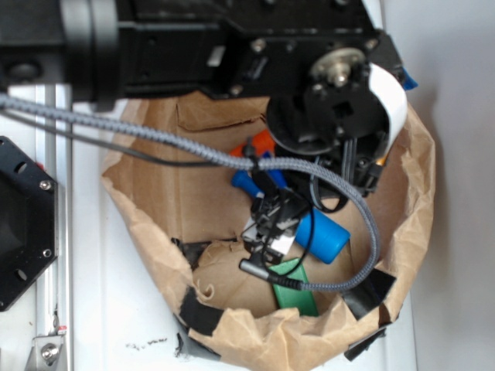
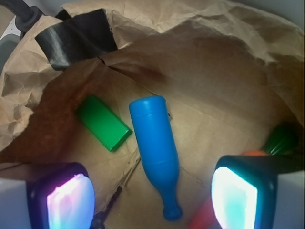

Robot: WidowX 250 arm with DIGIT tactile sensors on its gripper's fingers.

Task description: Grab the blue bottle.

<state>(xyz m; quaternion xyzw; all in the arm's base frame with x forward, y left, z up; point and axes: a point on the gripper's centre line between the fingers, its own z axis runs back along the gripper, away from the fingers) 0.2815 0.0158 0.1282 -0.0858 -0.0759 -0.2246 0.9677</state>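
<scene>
Your pincer (image 2: 152,195) hung with its two pads (image 2: 69,200) spread wide apart, nothing between them touching either one. The blue bottle (image 2: 157,155) lay on its side on the brown paper bag's (image 2: 224,71) floor, in the gap between the pads, its knobbed neck pointing toward you and its thick base away. Just beside the base on the left, you had a flat green block (image 2: 102,121), close but not clearly touching. To the right, near the other pad, an orange and dark green object showed partly. Black tape (image 2: 76,36) patched the bag's rim. In the exterior view the arm (image 1: 309,85) covered the middle of the bottle (image 1: 325,236).
</scene>
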